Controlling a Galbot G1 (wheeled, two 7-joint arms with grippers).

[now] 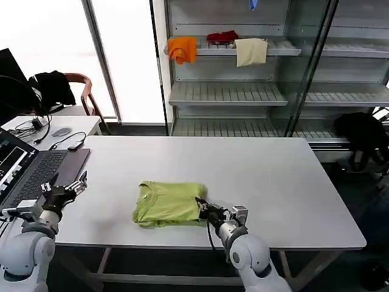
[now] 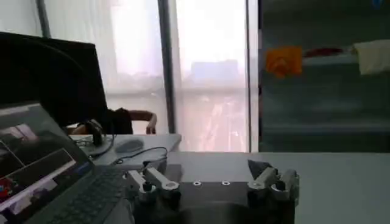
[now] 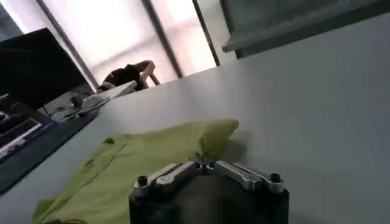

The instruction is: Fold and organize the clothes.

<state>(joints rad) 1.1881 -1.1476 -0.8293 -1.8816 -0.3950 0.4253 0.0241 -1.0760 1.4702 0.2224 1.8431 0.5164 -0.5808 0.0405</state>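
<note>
At my far left a laptop sits open at the table's left edge, and my left gripper hangs just beside it over the table's near left corner, its fingers spread wide with nothing between them. It is well apart from the T-shirt. That lime-green shirt lies folded into a compact block on the front middle of the table, collar toward the left, its near edge close to the table's front. Right at its right-hand edge is my right gripper, low over the tabletop and pointing into the cloth. In the right wrist view my fingers come together to a point against the shirt's raised corner, pinched on the fabric there. The tabletop to the right of that gripper is bare. Behind the table, a shelf rack carries orange, red and cream cloths on an upper shelf.
</note>
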